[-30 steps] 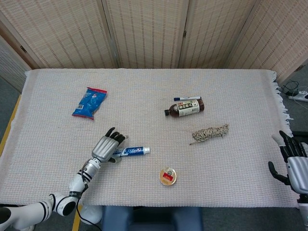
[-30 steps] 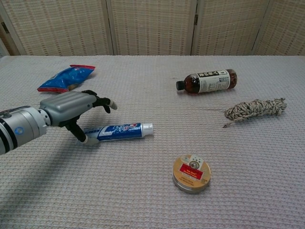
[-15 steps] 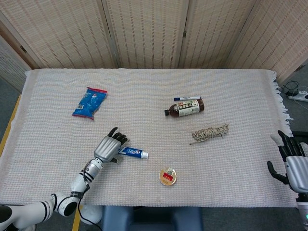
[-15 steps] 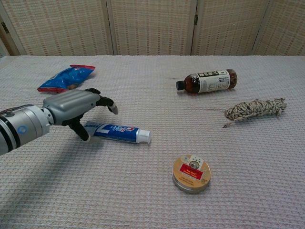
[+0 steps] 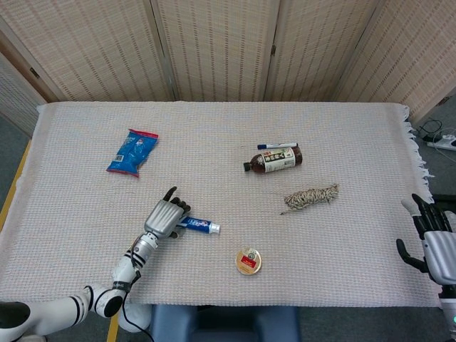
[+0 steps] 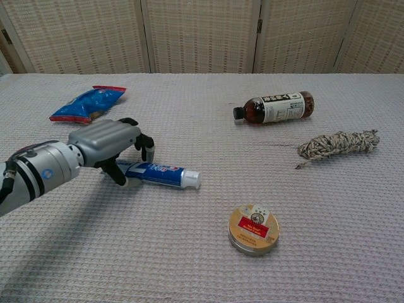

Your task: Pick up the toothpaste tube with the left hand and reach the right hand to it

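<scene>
The blue and white toothpaste tube [image 5: 202, 227] [image 6: 163, 174] lies flat on the woven cloth, white cap pointing right. My left hand [image 5: 164, 216] [image 6: 106, 141] covers the tube's tail end. Its fingers curl down over the far side and its thumb presses the near side, so it grips the tail while the tube rests on the table. My right hand [image 5: 432, 244] shows only in the head view, off the table's right edge near the front. It holds nothing and its fingers are spread, far from the tube.
A blue snack bag [image 5: 132, 152] [image 6: 88, 103] lies at the back left. A brown bottle [image 5: 274, 159] [image 6: 278, 107] lies beside a pen [image 5: 276, 145]. A rope bundle [image 5: 311, 197] [image 6: 338, 144] is on the right, and a round tin [image 5: 249, 261] [image 6: 253, 229] sits near the front.
The tube was turned, its cap swinging toward me. My left hand's fingers have curled further down around the tail. The right hand has stayed in place.
</scene>
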Robot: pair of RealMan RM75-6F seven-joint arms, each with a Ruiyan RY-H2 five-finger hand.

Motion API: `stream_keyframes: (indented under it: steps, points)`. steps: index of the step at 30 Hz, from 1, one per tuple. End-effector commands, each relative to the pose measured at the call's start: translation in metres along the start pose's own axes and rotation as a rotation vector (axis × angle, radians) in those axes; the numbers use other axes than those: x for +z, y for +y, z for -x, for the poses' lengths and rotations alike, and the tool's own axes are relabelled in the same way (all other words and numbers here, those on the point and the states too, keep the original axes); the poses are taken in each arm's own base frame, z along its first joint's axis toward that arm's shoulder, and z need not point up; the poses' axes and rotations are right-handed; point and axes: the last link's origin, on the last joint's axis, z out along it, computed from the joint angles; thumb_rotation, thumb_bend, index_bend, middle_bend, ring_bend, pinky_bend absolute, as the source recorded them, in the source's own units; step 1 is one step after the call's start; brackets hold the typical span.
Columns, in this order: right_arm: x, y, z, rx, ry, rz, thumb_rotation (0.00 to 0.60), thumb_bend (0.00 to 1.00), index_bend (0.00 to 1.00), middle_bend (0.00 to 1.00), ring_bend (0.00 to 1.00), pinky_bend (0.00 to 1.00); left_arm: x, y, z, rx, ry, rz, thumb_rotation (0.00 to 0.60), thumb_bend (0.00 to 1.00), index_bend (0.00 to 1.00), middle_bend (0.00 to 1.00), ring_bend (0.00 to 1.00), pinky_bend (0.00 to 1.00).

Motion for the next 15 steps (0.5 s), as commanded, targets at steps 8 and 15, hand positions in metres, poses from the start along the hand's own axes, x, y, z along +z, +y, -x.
stream_keyframes:
  steps: [8,15]
  points:
    - [-0.002,0.000,-0.001,-0.002,0.003,0.003,0.600,0.50,0.00,0.00,0.01,0.00,0.002,-0.003,0.001,-0.082,0.013,-0.004,0.600,0.44,0.61,0.60,0.45,0.15]
    - [0.000,-0.006,-0.002,-0.009,0.007,-0.024,0.600,0.50,0.00,0.00,0.01,0.00,-0.003,-0.019,-0.008,-0.180,0.094,0.022,0.600,0.49,0.75,0.75,0.62,0.30]
